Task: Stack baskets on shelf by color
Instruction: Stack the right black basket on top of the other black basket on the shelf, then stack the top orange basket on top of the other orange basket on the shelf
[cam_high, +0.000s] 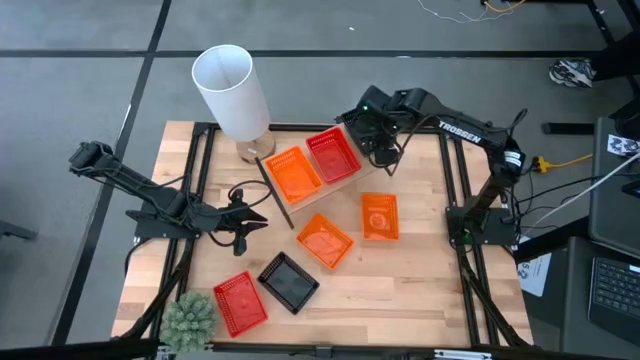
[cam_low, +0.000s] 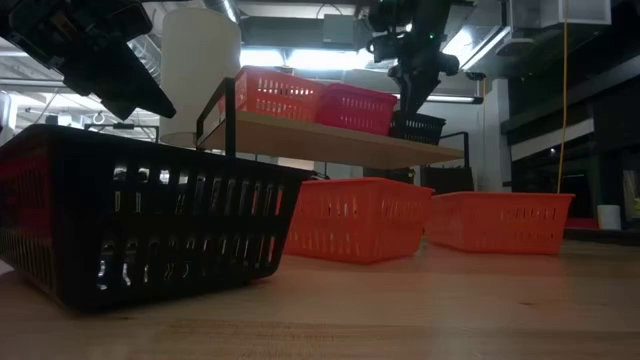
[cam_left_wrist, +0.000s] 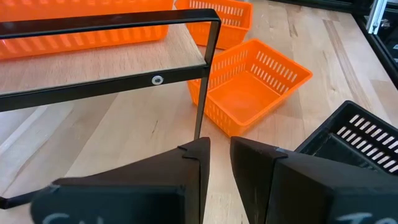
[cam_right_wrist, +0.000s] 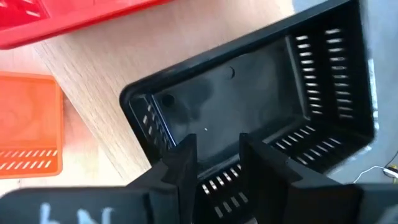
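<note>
Your right gripper (cam_right_wrist: 214, 155) is open over the near wall of the black basket (cam_right_wrist: 261, 81), whose long axis runs crosswise just ahead, over the shelf (cam_high: 345, 185); your left gripper (cam_high: 250, 222) waits slightly parted.

Overhead view straight down, low view level across table, both sharing shelf (cam_high: 312, 172).
</note>
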